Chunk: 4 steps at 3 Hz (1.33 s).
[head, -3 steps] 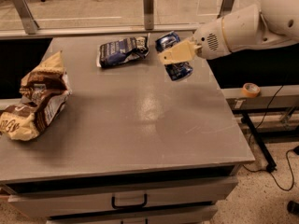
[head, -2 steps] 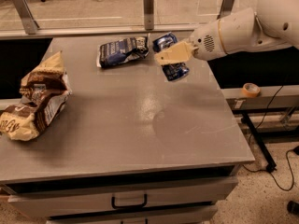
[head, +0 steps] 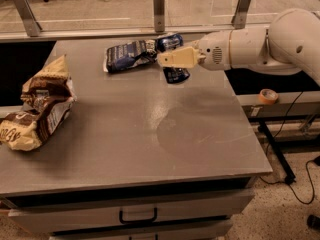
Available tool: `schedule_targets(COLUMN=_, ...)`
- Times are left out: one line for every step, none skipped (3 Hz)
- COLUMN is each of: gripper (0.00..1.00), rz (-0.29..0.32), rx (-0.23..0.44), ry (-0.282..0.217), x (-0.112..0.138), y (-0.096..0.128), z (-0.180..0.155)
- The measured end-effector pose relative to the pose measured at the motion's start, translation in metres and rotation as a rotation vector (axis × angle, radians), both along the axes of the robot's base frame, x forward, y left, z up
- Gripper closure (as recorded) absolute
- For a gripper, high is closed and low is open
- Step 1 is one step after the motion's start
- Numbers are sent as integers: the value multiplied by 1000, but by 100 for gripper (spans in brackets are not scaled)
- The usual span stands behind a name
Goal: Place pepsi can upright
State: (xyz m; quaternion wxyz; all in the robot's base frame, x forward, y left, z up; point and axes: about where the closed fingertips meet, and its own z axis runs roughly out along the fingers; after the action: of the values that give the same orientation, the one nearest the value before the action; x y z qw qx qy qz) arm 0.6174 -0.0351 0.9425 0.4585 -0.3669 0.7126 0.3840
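One can (head: 176, 75), blue, clamped between the shut fingers of the gripper (head: 169, 59), over the far right part of the table (head: 200, 134). Against a second ago, I log arm and can shifted left, the can now just beside the snack bag (head: 127, 55). Long axis near vertical, upper end leaning slightly left. One blue snack bag, lying flat. One brown bag (head: 40, 104), left edge. One tape roll (head: 268, 95), off-table right.
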Motion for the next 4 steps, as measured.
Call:
schedule_targets(gripper=100, rz=40, rx=65, ry=-85, x=-1, y=8, z=-2)
schedule_targets(gripper=100, rz=69, rx=128, ry=-168, x=-5, y=13, z=-8)
schedule_targets(gripper=82, rz=87, rx=152, ry=-214, x=-8, y=17, z=-20)
schedule_targets(gripper=58, rz=89, rx=137, ry=-236, x=-10, y=22, z=-34)
